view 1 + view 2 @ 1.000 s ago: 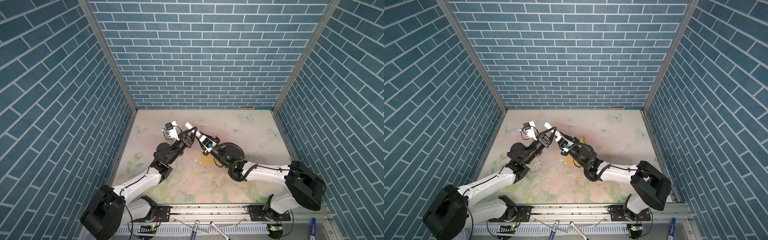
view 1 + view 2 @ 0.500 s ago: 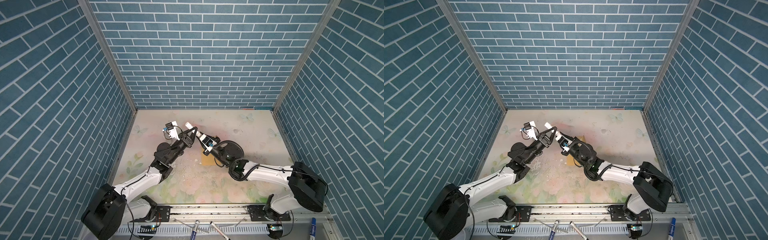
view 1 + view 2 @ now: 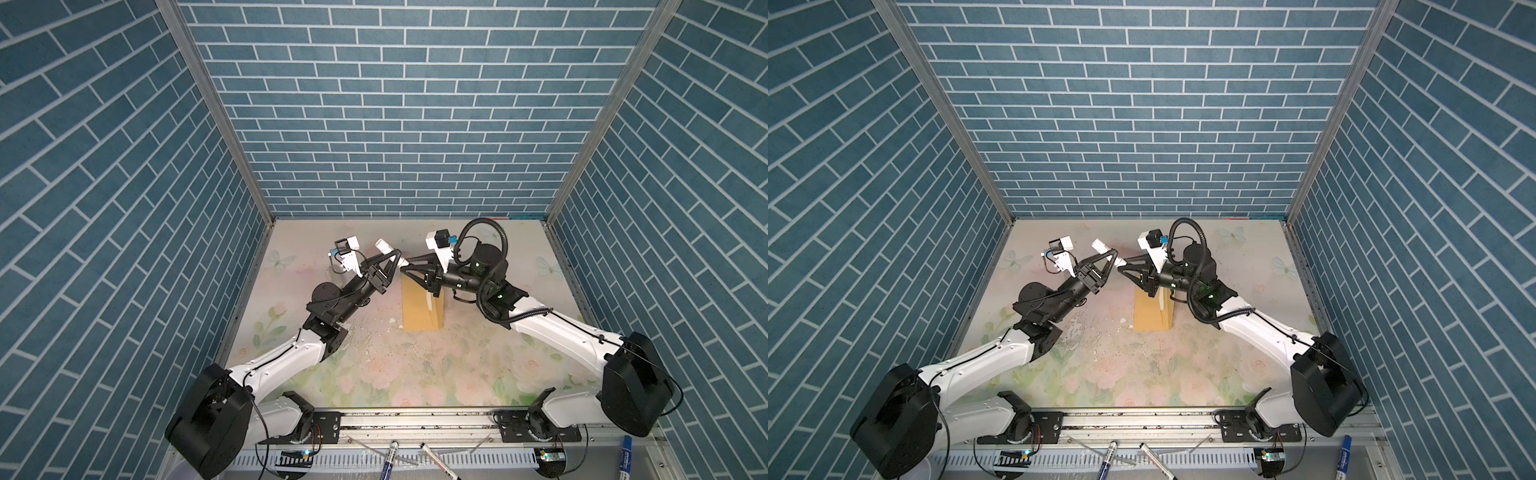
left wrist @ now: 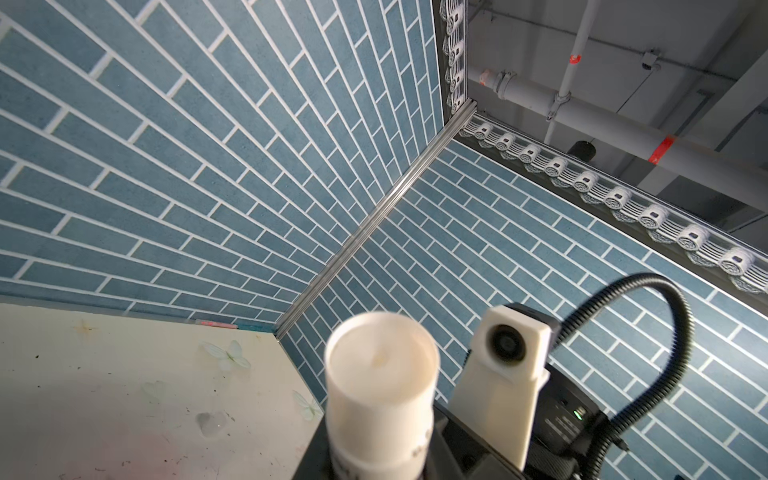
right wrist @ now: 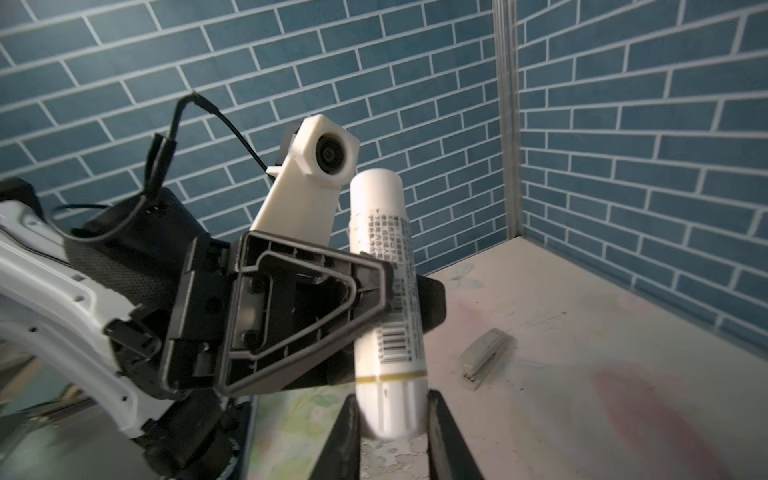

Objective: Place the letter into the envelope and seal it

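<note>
Both tools meet above the middle of the worktop (image 3: 478, 357) and share one object, a white glue stick (image 3: 390, 252) held in the air between them. The left tool (image 3: 395, 254) has its black fingers closed narrowly across the middle of the tube. In the right wrist view this clamp (image 5: 374, 291) sits just above the barcode on the glue stick (image 5: 386, 266). The right tool (image 3: 405, 266) comes in from the opposite side. In its own wrist view its two fingers (image 5: 347, 436) stand narrowly on either side of the ribbed cap end and press against it, so the right tool (image 5: 392, 432) grips the cap. The tube's flat far end fills the lower part of the left wrist view (image 4: 380, 374).

The envelope (image 3: 417, 307) lies flat on the worktop, its long side running from front to back. In both top views it sits directly beneath the right tool, whose wrist body covers its far end, and neither tool touches it (image 3: 1148, 311). The left tool (image 3: 1113, 253) is off to the envelope's left and farther back, well clear of it. A paler strip (image 3: 437, 309) runs along the envelope's right edge; I cannot tell whether that is the letter or a fold of the envelope.

A small grey stapler-like object (image 5: 484, 357) rests on the worktop near the far wall.
</note>
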Robot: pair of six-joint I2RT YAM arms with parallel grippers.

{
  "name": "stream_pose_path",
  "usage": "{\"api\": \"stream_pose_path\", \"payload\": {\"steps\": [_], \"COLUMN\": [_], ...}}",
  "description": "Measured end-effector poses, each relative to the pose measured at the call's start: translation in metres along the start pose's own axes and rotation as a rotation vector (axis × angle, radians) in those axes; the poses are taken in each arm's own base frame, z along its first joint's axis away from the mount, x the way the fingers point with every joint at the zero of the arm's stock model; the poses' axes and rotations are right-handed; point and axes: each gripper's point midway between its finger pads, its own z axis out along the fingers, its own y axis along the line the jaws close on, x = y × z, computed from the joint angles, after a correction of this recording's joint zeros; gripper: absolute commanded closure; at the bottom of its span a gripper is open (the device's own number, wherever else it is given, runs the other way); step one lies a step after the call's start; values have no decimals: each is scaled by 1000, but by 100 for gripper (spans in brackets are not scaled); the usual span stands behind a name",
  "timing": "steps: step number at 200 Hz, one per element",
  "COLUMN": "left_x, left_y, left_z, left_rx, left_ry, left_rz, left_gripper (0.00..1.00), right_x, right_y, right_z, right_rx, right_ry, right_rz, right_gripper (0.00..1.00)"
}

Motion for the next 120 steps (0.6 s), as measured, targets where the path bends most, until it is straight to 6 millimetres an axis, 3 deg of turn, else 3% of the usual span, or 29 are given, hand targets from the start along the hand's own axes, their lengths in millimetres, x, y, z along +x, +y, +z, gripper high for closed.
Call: {"api": "stream_pose_path", "payload": {"steps": [46,86,120], "left_x": [2,1,-1], "left_y": [6,7,7], "left_z": [0,-1,-1], "left_rx": [-23,-29,-34], "left_ry": [13,10,-1], "left_rz": [17,19,10], "left_gripper": [100,100,100], "right_x": [6,6,4], "right_y": [-4,-4,-5], "right_z": [3,4,5], "right_rx": [-183,-243,-236], "right_ry": [35,46,36], "right_rz": [241,312,308], "right_gripper": [100,100,65]}}
